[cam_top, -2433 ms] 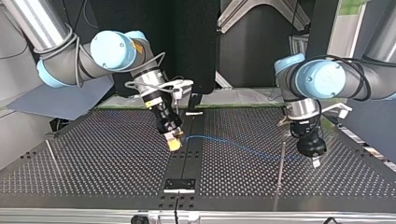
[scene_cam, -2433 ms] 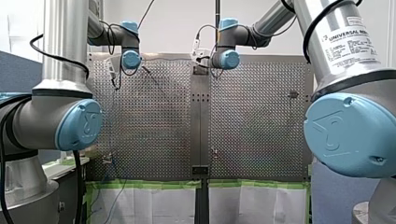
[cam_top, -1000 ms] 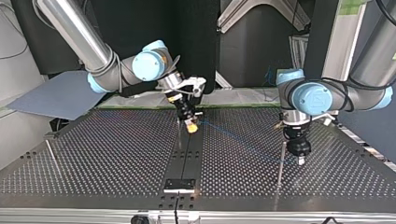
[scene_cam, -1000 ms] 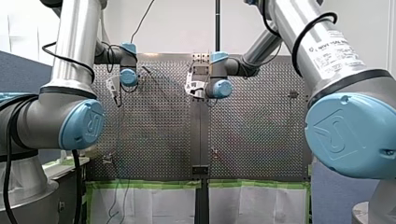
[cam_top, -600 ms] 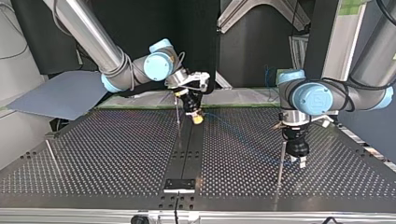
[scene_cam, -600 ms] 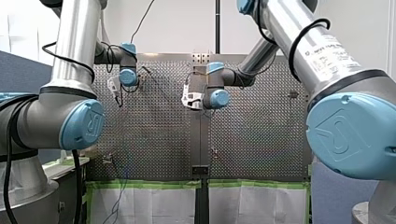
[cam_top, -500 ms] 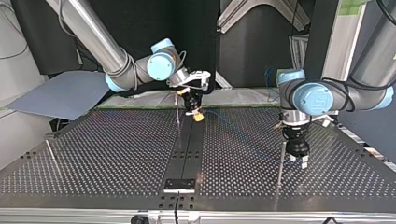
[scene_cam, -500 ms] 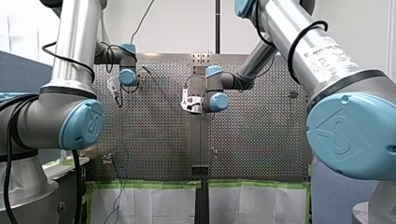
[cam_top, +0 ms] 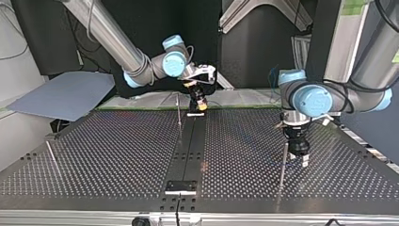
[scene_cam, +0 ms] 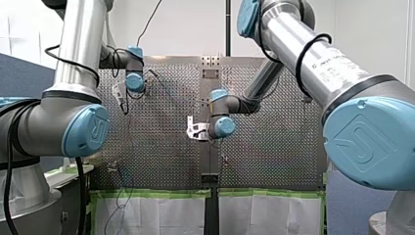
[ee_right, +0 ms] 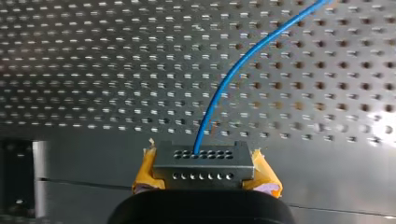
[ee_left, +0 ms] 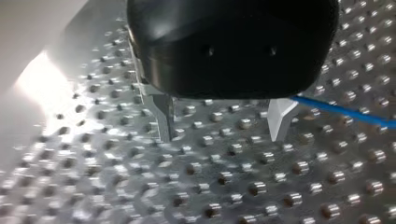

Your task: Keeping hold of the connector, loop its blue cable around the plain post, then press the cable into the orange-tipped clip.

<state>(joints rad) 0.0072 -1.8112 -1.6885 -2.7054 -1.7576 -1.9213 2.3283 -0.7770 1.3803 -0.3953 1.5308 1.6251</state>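
The connector (ee_right: 202, 164) is clenched between the yellow pads (ee_right: 145, 175) of the right arm's jaws. Its blue cable (ee_right: 243, 60) arcs away over the perforated table (ee_right: 93, 70). The right arm (cam_top: 141, 66) stretches low to the table's far edge, at the middle strip. The left arm (cam_top: 310, 99) points straight down beside a thin post (cam_top: 281, 174), its jaws released, and the cable reaches one metal finger (ee_left: 280, 119).
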